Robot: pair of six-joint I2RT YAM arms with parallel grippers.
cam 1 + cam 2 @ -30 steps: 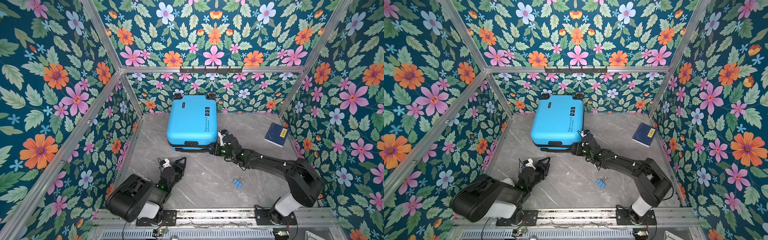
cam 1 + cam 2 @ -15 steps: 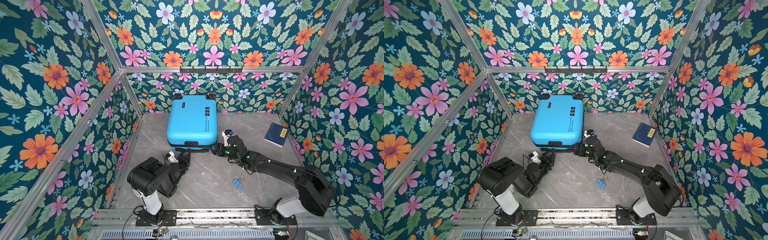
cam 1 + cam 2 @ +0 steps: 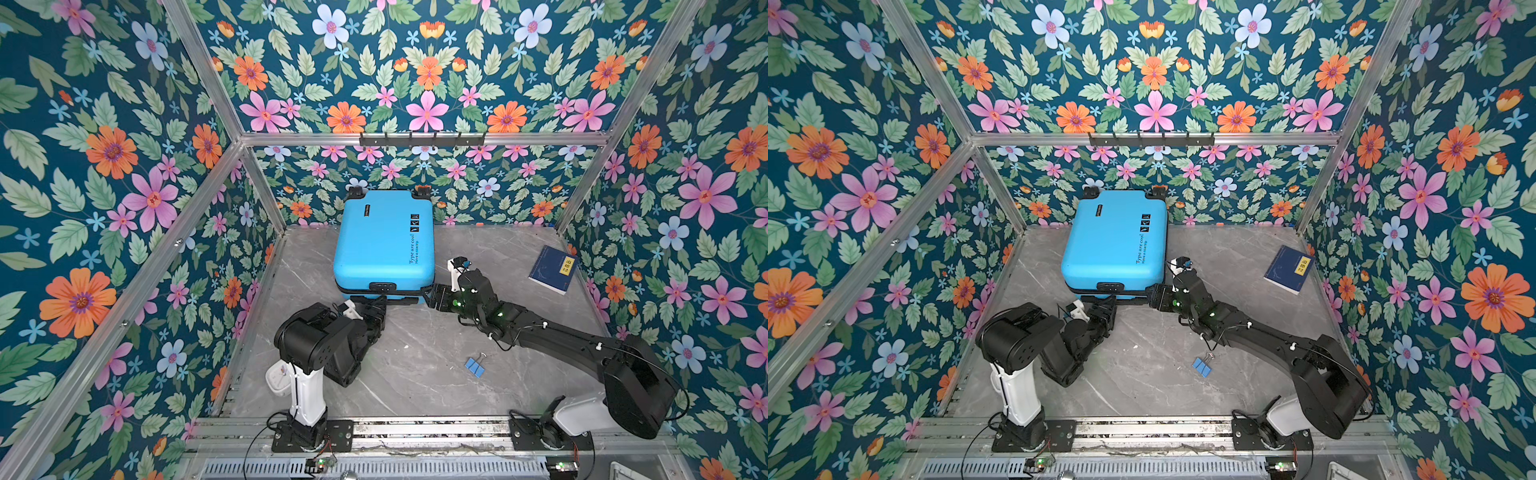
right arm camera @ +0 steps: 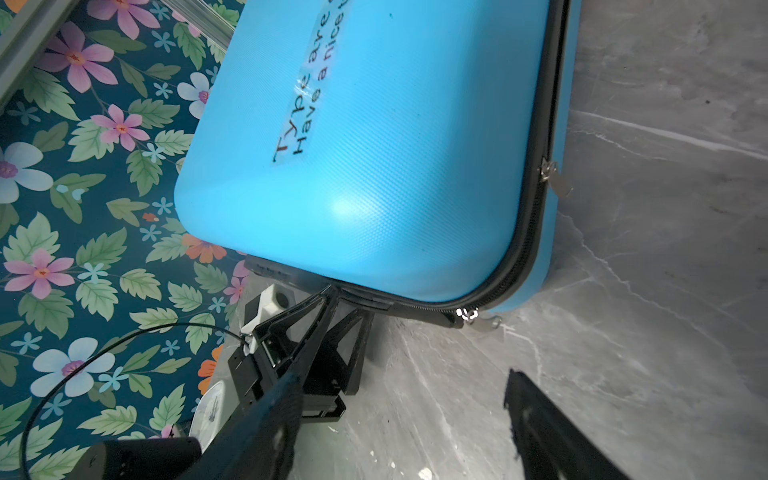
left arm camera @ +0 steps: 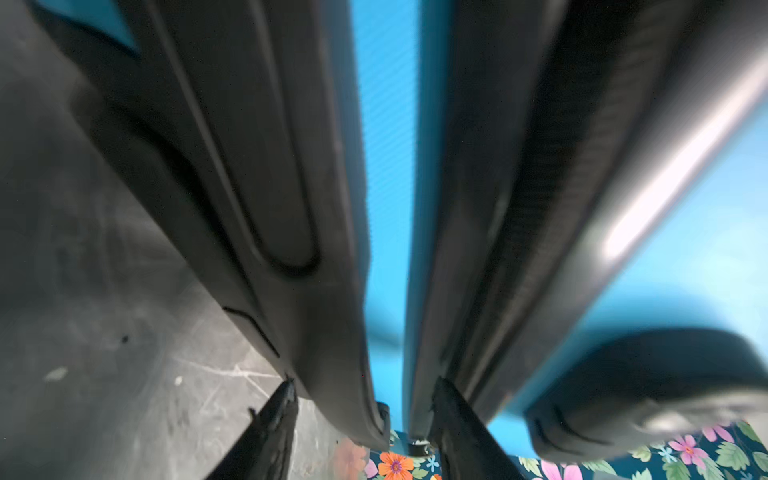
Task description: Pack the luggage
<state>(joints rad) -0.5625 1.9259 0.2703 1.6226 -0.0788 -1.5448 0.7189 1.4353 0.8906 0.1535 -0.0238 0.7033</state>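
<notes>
Luggage (image 3: 382, 241) lies flat on grey marble table (image 3: 415, 374), shell up and lid down on the base. It sits toward the back, left of centre. 2 wheels are against the floral back wall, and the black handle (image 3: 382, 287) end faces the arms. Black text and stickers are on the shell.

Left gripper (image 3: 376, 305) is at the front edge of the luggage, right at the handle. In the left wrist view its fingers (image 5: 274, 428) stand apart, with black handle parts and a strip of blue shell between them. That view is blurred and very close, so cannot tell if they clamp anything or just straddle it. The right wrist view shows the same 2 fingertips up against the seam under the lid edge.

Right gripper (image 3: 432, 293) is at the front right corner of the luggage, well above the table. Its fingers (image 4: 544, 428) are spread wide with the luggage corner just ahead of them, holding nothing.

Zipper pull (image 4: 469, 313) hangs at that corner just ahead of the right gripper. A 2nd pull (image 4: 557, 183) sits farther along the side seam.

Dark-blue book (image 3: 552, 270) lies flat near the right wall, well apart from the luggage. Blue binder clip (image 3: 475, 366) is on the table in front, beside the right arm.
</notes>
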